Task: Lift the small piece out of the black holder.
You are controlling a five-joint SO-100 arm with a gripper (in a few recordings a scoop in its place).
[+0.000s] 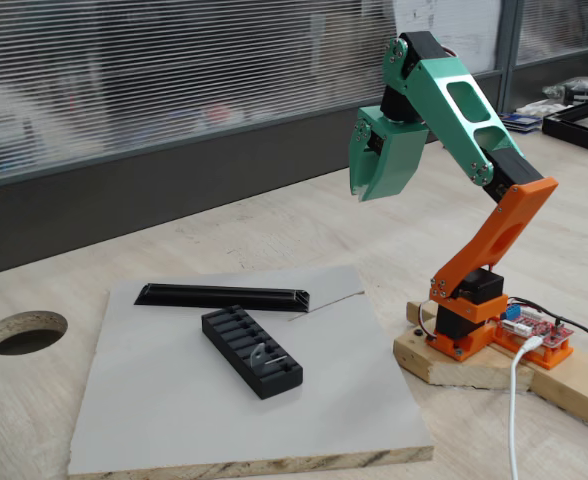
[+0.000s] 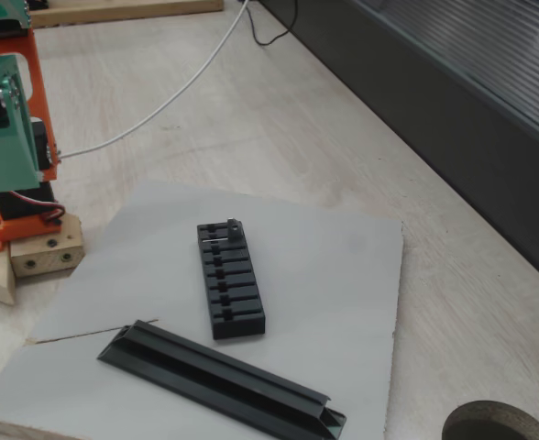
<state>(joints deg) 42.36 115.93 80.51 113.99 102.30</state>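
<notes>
The task looks to be at its opening step, the approach: nothing is gripped yet. In a fixed view the tool (image 1: 366, 188) hangs high in the air, well apart from the work below, its green shell pointing down. Its fingers are almost together, with only a small gap.

The black holder (image 1: 251, 351) lies flat on a grey board (image 1: 154, 420) that rests on the tabletop (image 1: 274, 215). The small piece (image 1: 264, 357) stands upright in a slot near 1 end of the holder, the end nearer the camera in that view. In another fixed view it shows at the holder's end nearer the arm's base (image 2: 234, 228). A longer black bar (image 1: 224, 297) lies just beside the holder on the same board, not touching the piece.

The next move calls for bringing the tool down over that end slot, spreading the fingers to straddle the thin tab, then pinching and pulling straight up so that the holder is not dragged along.
</notes>
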